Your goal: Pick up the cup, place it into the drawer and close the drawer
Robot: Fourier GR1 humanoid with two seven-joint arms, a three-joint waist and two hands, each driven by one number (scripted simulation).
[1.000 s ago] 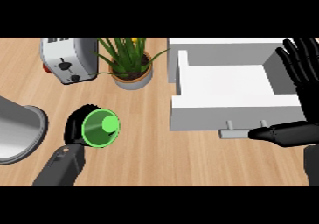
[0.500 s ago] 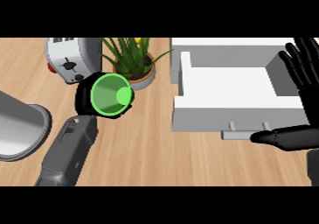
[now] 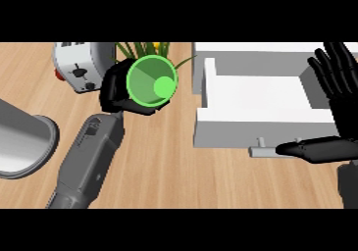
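left hand [image 3: 123,93] is curled round the cup [image 3: 151,81], held roughly upright, drawer [image 3: 257,93] at three o'clock; cup is judged light, rigid, best gripped round its wall.

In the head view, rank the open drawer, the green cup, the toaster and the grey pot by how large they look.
1. The open drawer, clearly the largest.
2. The grey pot, cut off at the view's left edge, so its full extent is unsure.
3. The toaster and the green cup look alike; the cup, held raised in the left hand, is nearer the camera.
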